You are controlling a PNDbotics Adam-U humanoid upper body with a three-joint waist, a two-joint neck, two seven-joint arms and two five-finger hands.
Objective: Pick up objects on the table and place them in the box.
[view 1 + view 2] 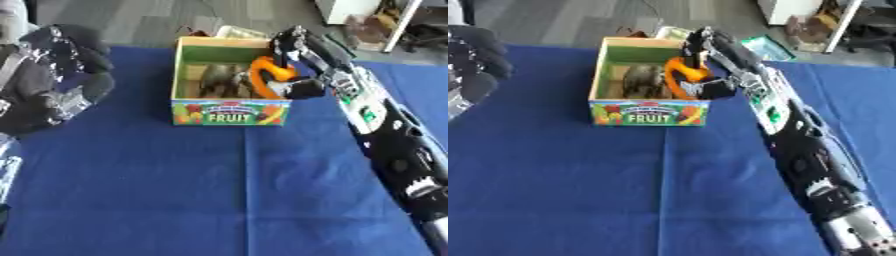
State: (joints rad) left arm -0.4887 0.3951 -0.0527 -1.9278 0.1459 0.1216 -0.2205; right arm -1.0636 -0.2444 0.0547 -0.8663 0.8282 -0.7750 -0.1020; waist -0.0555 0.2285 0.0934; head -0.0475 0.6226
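A small box point(229, 112) with green inner walls and a "FRUIT" label stands on the blue table point(219, 190) near its far edge. Inside lies a dark grey-brown object point(219, 80). My right hand point(293, 60) reaches over the box's right rim, fingers and thumb curled round an orange curved object point(265, 75) that hangs partly inside the box. My left hand point(48, 80) shows large at the left edge, close to the camera and away from the box; whether its fingers are open or shut does not show.
My right forearm point(394, 145) stretches across the right side of the table from the lower right corner. Beyond the far table edge are grey floor, a white cabinet point(350, 10) and clutter. A pale flat item point(238, 32) lies just behind the box.
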